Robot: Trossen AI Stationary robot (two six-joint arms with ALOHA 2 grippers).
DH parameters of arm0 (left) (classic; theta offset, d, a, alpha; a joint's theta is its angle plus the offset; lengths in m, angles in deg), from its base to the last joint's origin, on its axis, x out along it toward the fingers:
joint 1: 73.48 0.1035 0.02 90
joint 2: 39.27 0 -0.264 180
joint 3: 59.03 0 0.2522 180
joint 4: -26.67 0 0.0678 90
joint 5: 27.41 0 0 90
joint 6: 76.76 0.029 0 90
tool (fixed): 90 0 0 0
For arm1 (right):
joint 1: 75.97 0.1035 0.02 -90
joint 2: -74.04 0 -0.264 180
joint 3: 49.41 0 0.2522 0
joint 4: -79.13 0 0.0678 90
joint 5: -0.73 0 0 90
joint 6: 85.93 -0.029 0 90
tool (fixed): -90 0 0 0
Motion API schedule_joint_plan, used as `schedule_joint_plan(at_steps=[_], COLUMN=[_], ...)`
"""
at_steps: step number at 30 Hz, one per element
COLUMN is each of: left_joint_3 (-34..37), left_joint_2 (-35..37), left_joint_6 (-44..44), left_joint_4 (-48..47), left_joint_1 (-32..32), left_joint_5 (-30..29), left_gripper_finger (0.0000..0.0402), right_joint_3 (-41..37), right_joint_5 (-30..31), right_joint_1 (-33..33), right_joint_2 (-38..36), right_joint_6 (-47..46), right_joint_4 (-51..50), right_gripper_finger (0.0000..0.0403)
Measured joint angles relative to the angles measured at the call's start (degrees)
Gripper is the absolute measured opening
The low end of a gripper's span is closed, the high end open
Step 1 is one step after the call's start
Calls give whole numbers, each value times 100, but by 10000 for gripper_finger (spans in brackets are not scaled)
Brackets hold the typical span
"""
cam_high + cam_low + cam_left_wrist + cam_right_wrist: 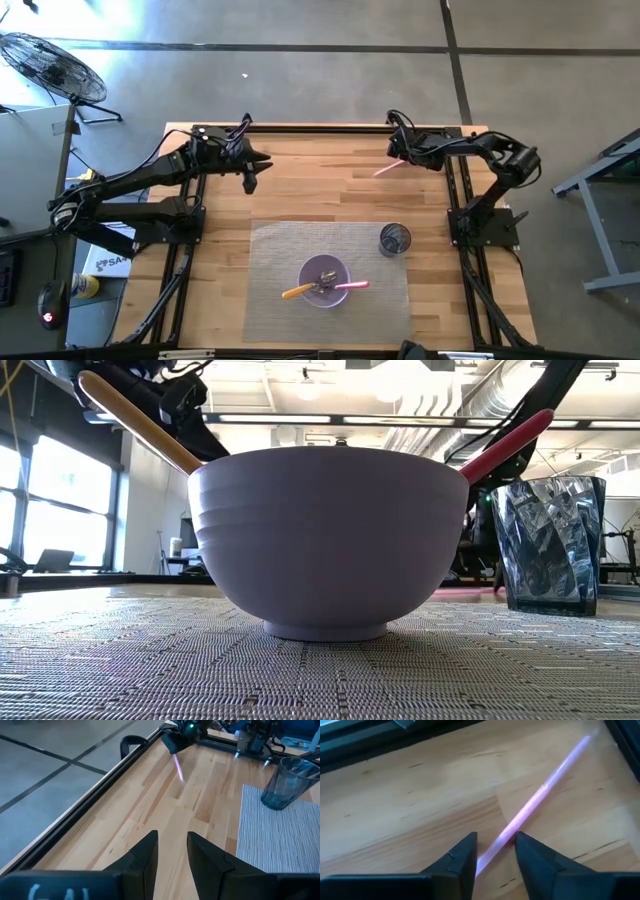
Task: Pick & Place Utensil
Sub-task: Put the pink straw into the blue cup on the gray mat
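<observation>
- One left gripper (250,183) hovers over the far-left bare wood, its fingers (145,857) slightly parted and empty.
- One woven grey placemat (275,255) carries one lilac plastic bowl (324,281) holding two utensils: one orange-handled (296,292), one pink-handled (353,286).
- One translucent blue tumbler (394,240) stands just right of the bowl.
- One right gripper (396,151), far right, closes around one thin pink stick utensil (387,168).

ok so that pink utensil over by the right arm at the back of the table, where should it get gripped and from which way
Probably at its near end, where the right gripper already straddles it. The pink utensil is a thin straight stick, so the fingers should close across its narrow width, coming in along its length from the arm's side. The high view suggests it sits low over the wood; whether it touches is unclear.
</observation>
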Motion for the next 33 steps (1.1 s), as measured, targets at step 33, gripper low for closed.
schedule_joint_plan(at_steps=[33], left_joint_3=[238], left_joint_2=[-1], left_joint_6=[83], left_joint_4=[145], left_joint_1=[0], left_joint_5=[-57], left_gripper_finger=[101], right_joint_3=[-20], right_joint_5=[-1653], right_joint_1=[1043], right_joint_2=[-796], right_joint_6=[1307], right_joint_4=[-1409], right_gripper_finger=[40])
